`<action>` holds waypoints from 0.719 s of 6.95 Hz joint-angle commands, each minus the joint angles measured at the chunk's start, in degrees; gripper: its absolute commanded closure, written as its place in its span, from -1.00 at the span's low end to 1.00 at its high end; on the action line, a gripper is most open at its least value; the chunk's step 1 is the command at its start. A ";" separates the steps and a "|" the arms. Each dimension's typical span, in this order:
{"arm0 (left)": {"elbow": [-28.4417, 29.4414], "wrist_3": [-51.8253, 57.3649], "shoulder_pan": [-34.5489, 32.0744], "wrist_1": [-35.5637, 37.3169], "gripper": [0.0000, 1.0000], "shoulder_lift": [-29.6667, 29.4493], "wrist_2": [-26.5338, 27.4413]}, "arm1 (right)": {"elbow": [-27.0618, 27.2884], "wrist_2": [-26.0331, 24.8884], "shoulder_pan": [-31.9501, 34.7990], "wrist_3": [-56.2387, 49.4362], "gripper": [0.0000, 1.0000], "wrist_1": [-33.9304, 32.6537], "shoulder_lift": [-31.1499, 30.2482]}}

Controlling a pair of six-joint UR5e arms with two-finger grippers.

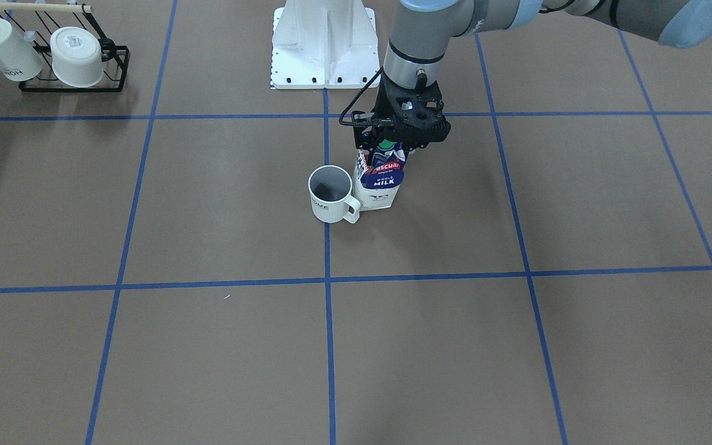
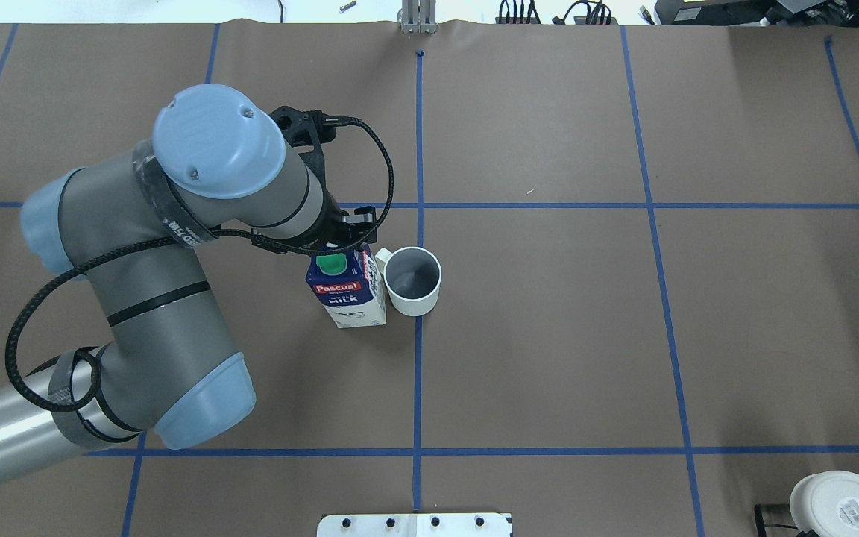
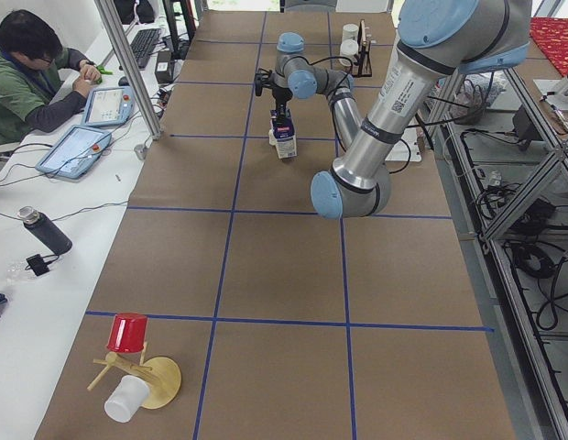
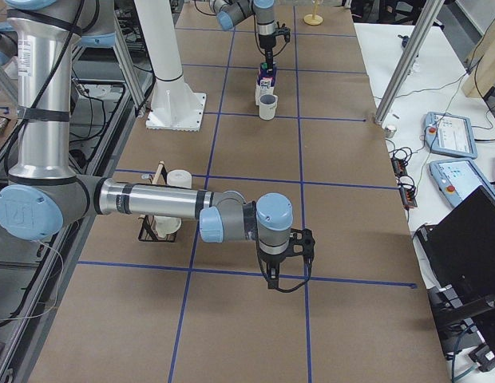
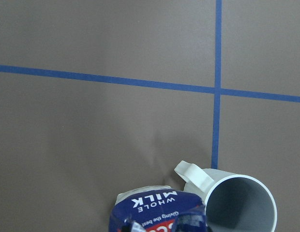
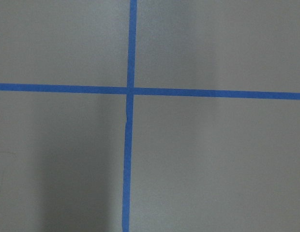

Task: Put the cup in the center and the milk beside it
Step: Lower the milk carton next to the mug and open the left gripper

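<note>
Enters from the overhead view's lower left with the left arm (image 2: 153, 328), forearm doubled back at the elbow, wrist aimed straight down; lets go of the milk (image 2: 347, 287) by its gable top with the left gripper (image 1: 385, 151), jaws opening on both sides of the ridge beside the green cap (image 2: 331, 262); has the carton upright on the table (image 2: 549, 358), just left of the centre tape line (image 2: 418, 373); has the cup (image 2: 413, 280) just right of it, upright on that line in the table's middle, handle turned toward the carton; cannot tell touching from barely apart. Hides the jaws under the wrist from overhead; shows them from the front, along with the "HOME" lettering on the cup; catches from the left wrist just the carton's top and the cup's rim, a tape crossing (image 5: 217, 90) beyond. Farther right, at the overhead view's lower corner, shows a white cup base (image 2: 839, 503) with a sticker; from the front, places it in a black wire rack (image 1: 75, 80). Shows the right arm (image 4: 152, 199) mainly in the right side view, forearm level and low, right gripper (image 4: 287, 275) hanging over bare paper, well apart from cup and milk; cannot tell how far open.
</note>
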 commanded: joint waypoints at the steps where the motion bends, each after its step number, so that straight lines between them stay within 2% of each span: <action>1: -0.73 -0.05 0.71 0.00 -0.96 -0.03 1.52 | -0.09 0.00 0.00 -0.02 -1.00 0.00 -0.05; 5: -4.07 0.73 -1.30 0.53 -0.96 0.75 1.26 | -0.18 0.09 0.00 -0.02 -1.00 0.00 0.04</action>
